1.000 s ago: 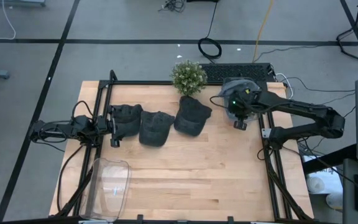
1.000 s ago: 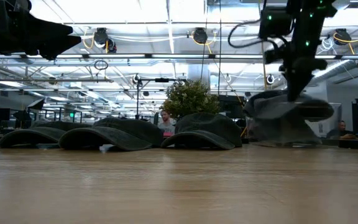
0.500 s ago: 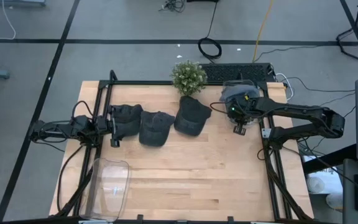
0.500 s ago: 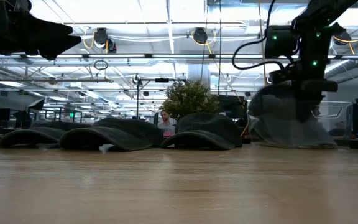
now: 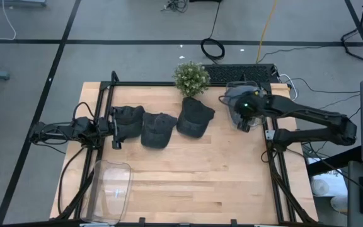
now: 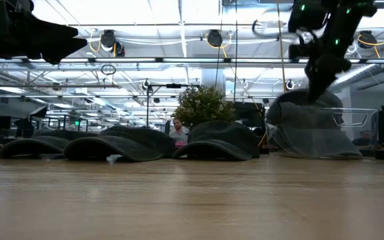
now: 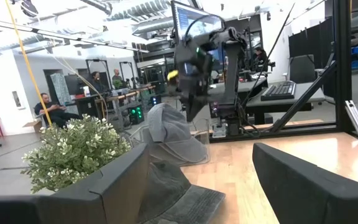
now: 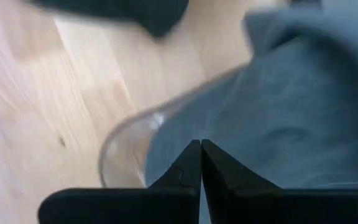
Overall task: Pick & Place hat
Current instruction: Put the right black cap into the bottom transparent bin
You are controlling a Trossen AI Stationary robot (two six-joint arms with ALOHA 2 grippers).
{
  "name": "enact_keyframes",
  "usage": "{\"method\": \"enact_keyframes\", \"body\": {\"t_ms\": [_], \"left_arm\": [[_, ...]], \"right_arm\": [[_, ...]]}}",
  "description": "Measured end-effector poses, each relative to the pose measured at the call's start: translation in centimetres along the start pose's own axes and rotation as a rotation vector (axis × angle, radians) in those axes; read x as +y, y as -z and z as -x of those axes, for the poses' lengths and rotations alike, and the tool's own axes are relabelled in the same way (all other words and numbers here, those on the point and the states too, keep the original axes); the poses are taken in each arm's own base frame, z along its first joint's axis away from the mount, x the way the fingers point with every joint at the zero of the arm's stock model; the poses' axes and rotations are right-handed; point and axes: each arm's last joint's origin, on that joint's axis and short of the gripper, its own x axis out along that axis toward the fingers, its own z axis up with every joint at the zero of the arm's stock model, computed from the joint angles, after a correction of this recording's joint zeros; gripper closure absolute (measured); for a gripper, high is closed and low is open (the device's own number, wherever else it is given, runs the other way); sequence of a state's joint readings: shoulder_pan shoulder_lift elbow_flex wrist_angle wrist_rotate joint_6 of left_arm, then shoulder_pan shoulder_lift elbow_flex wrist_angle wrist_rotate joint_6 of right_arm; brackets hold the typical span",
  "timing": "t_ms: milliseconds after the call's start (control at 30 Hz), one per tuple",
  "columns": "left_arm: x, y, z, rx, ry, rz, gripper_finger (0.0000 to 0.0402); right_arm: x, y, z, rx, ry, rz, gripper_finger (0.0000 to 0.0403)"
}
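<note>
A grey hat (image 6: 305, 123) lies inside a clear bin (image 6: 362, 130) at the table's far right, crown up. My right gripper (image 8: 201, 143) is shut and holds nothing; it stands right above the hat's crown (image 5: 235, 94). Three dark hats (image 5: 157, 129) lie in a row on their brims near the table's far middle. My left gripper (image 7: 201, 158) is open and waits at the table's left edge, beside the leftmost dark hat (image 5: 127, 120). My right gripper points down with its shut fingertips at the top of the grey hat's crown (image 8: 278, 106). Whether they touch the cloth cannot be told. The hat rests in the bin.
A potted plant (image 5: 191, 78) stands at the far edge behind the dark hats. A second clear bin (image 5: 109, 189) sits at the near left corner. A black frame (image 5: 273, 145) runs along both table sides. Bare wood fills the table's middle and near right.
My shut right gripper pushed at the grey hat in the clear bin at the far right and rose a little. The hat still rests in the bin.
</note>
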State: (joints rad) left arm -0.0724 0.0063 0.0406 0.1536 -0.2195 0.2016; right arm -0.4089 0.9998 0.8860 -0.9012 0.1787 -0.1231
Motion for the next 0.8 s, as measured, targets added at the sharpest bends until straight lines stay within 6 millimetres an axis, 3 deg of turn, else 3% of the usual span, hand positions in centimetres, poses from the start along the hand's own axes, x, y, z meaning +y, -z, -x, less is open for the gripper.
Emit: {"method": "enact_keyframes", "body": {"t_ms": [233,367,600,800], "left_arm": [[0.0,0.0,0.0,0.001,0.001,0.0,0.0108],[0.0,0.0,0.0,0.0,0.0,0.0,0.0108],[0.0,0.0,0.0,0.0,0.0,0.0,0.0108],[0.0,0.0,0.0,0.0,0.0,0.0,0.0108]], "right_arm": [[0.1,0.4,4.7,-0.386,-0.145,-0.131,0.0402],[0.9,1.3,5.5,-0.637,-0.26,-0.171,0.0402],[3.7,2.0,3.2,-1.023,-0.631,-0.064,0.0403],[5.6,3.4,0.4,-1.053,-0.587,-0.007,0.0403]]}}
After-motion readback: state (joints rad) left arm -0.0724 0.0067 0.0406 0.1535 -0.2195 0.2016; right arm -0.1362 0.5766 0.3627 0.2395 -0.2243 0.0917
